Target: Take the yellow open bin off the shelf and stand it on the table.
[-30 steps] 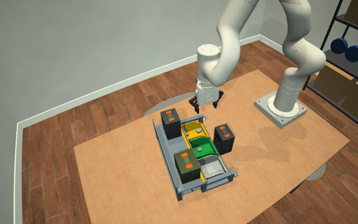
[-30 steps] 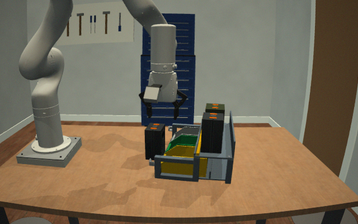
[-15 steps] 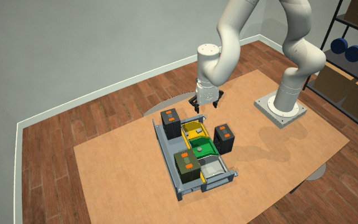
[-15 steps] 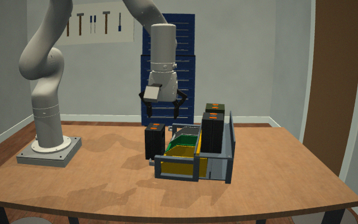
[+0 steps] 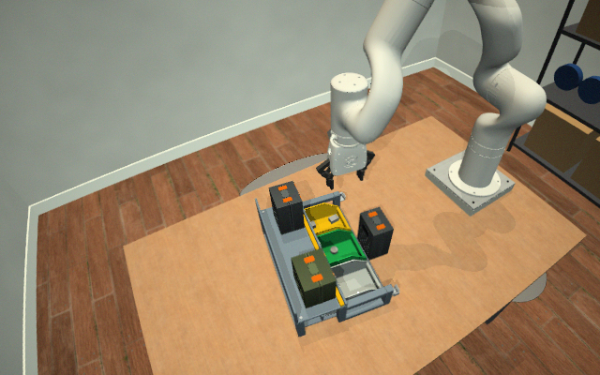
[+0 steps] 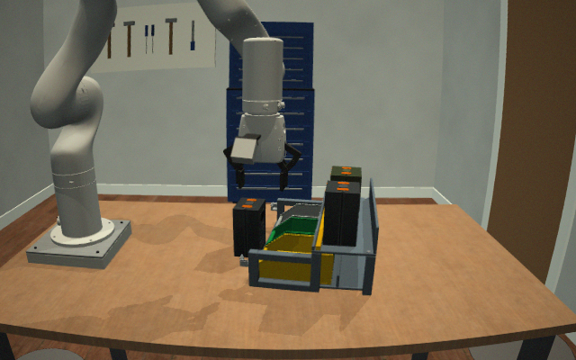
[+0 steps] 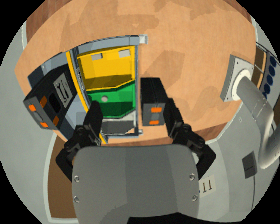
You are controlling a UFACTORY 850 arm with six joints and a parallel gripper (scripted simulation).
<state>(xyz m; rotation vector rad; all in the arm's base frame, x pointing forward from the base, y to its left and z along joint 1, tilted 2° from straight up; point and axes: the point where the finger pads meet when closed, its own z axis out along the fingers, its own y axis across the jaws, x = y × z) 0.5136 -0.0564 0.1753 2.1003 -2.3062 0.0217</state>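
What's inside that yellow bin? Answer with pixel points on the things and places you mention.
The yellow bin [image 5: 327, 228] [image 6: 285, 271] [image 7: 106, 67] holds two small grey blocks [image 5: 333, 218] [image 7: 124, 53]. The floor beneath them is covered, and anything under the bin is hidden too.
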